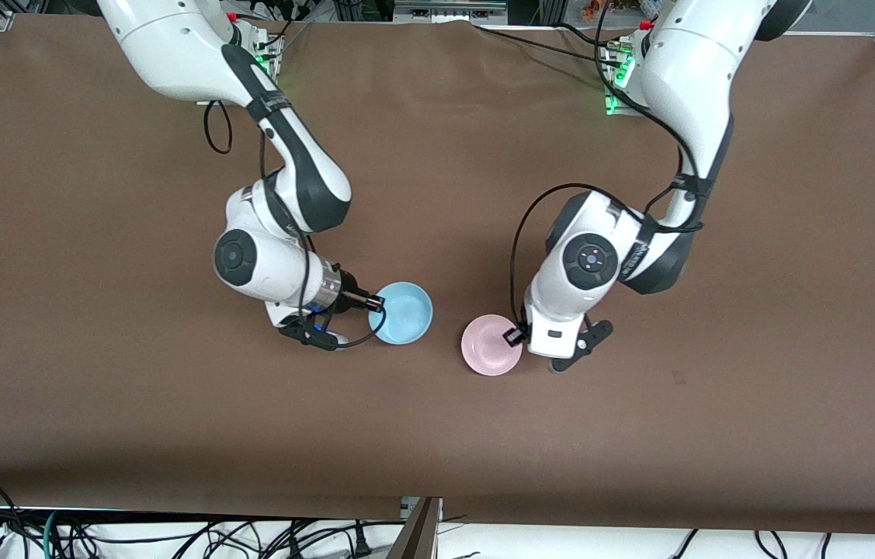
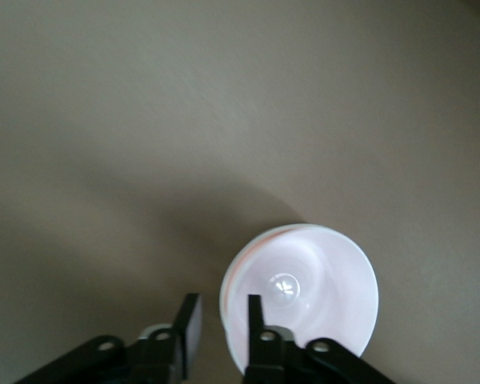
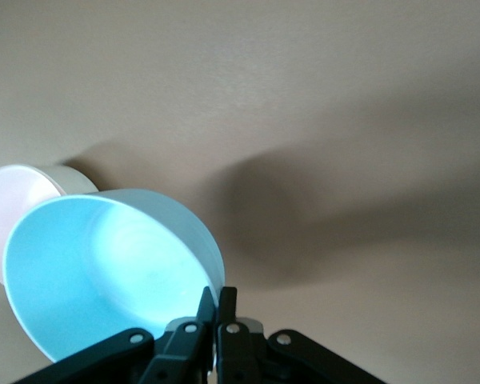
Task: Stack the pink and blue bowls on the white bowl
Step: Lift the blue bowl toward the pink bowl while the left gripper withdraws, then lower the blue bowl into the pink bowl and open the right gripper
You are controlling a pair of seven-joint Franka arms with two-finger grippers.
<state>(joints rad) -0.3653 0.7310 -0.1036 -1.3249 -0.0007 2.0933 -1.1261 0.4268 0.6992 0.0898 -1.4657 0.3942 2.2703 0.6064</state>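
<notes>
Cloth, brown and matte, covers the tabletop (image 1: 95, 310), with cables along its edges. The right gripper (image 1: 376, 304) has its jaws clenched on the glossy blue bowl's (image 1: 404, 312) rim above the cloth. The left gripper (image 1: 516, 335) is above the smooth pink bowl with jaws parted, the bowl near the tabletop's middle.

Two bowls show in the front view — one blue bowl (image 1: 404, 312) and one pink bowl (image 1: 490, 345). Two robot arms, one claw apiece — all over a single brown desk (image 1: 95, 349).
</notes>
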